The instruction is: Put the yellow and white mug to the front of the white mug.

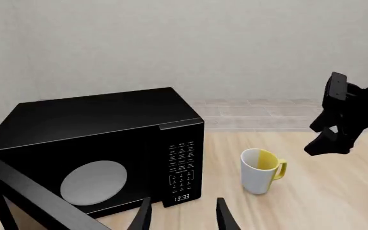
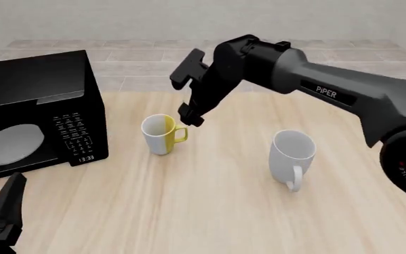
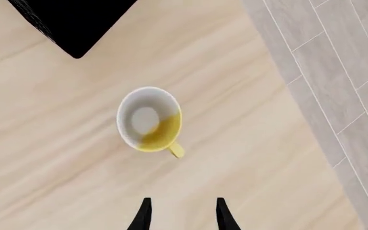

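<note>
Yellow mug [image 2: 161,134] upright on surface, just below right hand [image 2: 186,94] | fingers apart, empty | step: approach | next: descend, grip rim, carry before white mug [image 2: 293,156]

Open air is left between the right gripper [image 2: 188,114], jaws parted, and the yellow and white mug [image 2: 162,134] just below it. Passage beyond the mug is blocked by the microwave [image 2: 37,114], near on its far side. Bare table [image 2: 224,211] is seen between the gripper and the white mug [image 2: 293,156], well apart.
</note>
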